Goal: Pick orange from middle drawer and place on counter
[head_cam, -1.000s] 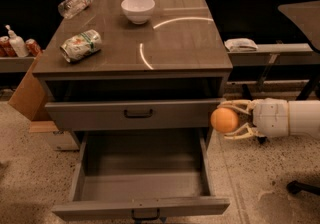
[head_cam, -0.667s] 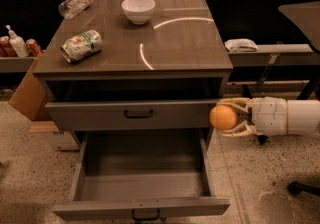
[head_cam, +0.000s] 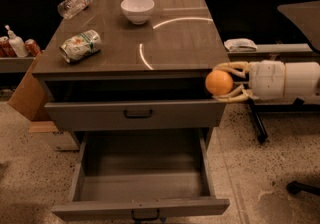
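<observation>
The orange (head_cam: 219, 82) is held in my gripper (head_cam: 218, 83), whose pale fingers (head_cam: 234, 67) are shut above and below it. The gripper reaches in from the right, beside the cabinet's right front corner, just below the level of the counter (head_cam: 175, 43). The orange is in the air, off the counter's edge. The middle drawer (head_cam: 142, 185) is pulled far out at the bottom, and its grey floor is bare. A drawer front with a black handle (head_cam: 138, 114) sits above it.
On the counter stand a white bowl (head_cam: 137, 9), a crushed can (head_cam: 80, 45) and a clear plastic bottle (head_cam: 75, 3). A cardboard box (head_cam: 27, 95) and bottles (head_cam: 15, 44) are at the left. A bench with a white cloth (head_cam: 241, 44) is at the right.
My gripper has risen with the orange, from the height of the upper drawer front up to just under the counter's edge, and shifted slightly left.
</observation>
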`<state>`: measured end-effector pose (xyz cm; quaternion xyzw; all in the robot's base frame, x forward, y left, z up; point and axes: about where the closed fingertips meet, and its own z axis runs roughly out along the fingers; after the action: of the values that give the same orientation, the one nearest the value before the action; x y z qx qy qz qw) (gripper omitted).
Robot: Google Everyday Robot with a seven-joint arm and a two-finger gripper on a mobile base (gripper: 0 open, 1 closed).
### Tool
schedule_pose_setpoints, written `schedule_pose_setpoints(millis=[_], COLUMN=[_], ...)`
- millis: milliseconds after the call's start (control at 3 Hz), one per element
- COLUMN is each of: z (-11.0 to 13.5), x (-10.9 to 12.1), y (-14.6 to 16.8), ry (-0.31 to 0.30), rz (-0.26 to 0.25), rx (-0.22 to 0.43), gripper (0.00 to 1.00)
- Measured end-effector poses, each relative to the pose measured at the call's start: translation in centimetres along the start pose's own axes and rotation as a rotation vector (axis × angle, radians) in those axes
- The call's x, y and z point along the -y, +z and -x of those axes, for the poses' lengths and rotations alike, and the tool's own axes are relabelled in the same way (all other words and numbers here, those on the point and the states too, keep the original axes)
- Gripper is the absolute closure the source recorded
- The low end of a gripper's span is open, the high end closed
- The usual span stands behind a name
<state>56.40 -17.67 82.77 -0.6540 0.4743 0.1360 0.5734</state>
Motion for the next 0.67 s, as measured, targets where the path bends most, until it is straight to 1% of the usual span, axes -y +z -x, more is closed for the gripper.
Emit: schedule_pose_setpoints(millis=[333,667], z=[1.9,1.9], x=[4.4,7.5], y=[0.0,0.9], ry=[-0.074,-0.062], rz=[-0.031,-0.035], rx=[0.012,0.013], gripper=[1.0,1.0])
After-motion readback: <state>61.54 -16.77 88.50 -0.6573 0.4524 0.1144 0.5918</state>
